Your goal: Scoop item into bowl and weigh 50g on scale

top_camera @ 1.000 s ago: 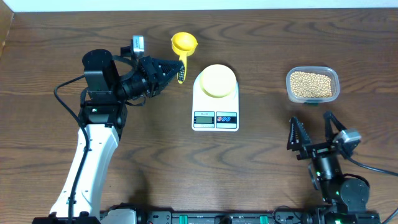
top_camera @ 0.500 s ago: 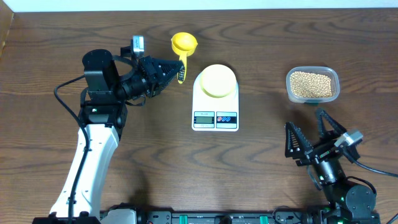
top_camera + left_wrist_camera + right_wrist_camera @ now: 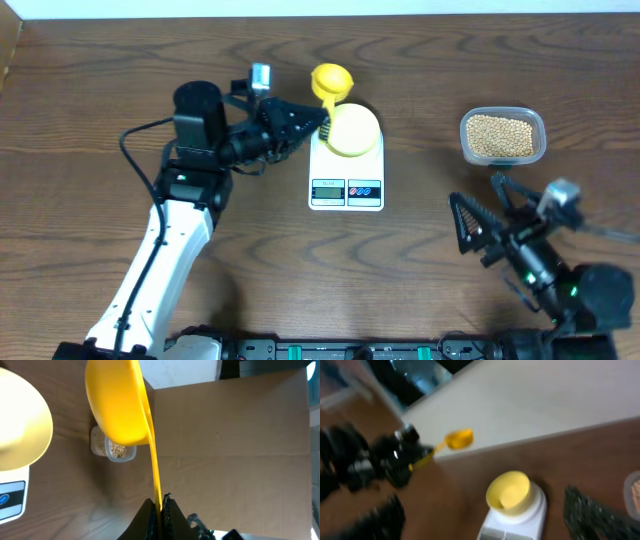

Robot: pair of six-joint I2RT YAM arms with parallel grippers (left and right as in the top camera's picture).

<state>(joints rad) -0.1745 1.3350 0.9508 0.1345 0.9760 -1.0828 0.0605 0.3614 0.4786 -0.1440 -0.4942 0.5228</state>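
Observation:
Tan beans fill a clear tub (image 3: 503, 136) at the right; the same tub (image 3: 117, 451) shows beyond the scoop in the left wrist view. The pale yellow bowl (image 3: 350, 130) sits on the white scale (image 3: 346, 185). My left gripper (image 3: 320, 122) is shut on the handle of a bright yellow scoop (image 3: 328, 82), whose cup hangs by the bowl's far left rim. From the left wrist, the scoop (image 3: 120, 405) looks empty, with the bowl (image 3: 20, 420) to its left. My right gripper (image 3: 487, 208) stands open and empty, in front of the tub.
The right wrist view is blurred; it faces the bowl (image 3: 509, 491) and scale (image 3: 520, 520), with the scoop (image 3: 457, 439) behind. A cardboard sheet (image 3: 235, 435) lies beyond the table's edge. The scale's display and buttons (image 3: 346, 189) face the front.
My left arm has carried the scoop to the right, from left of the scale to the bowl's rim. The right arm has swung and tilted, still open.

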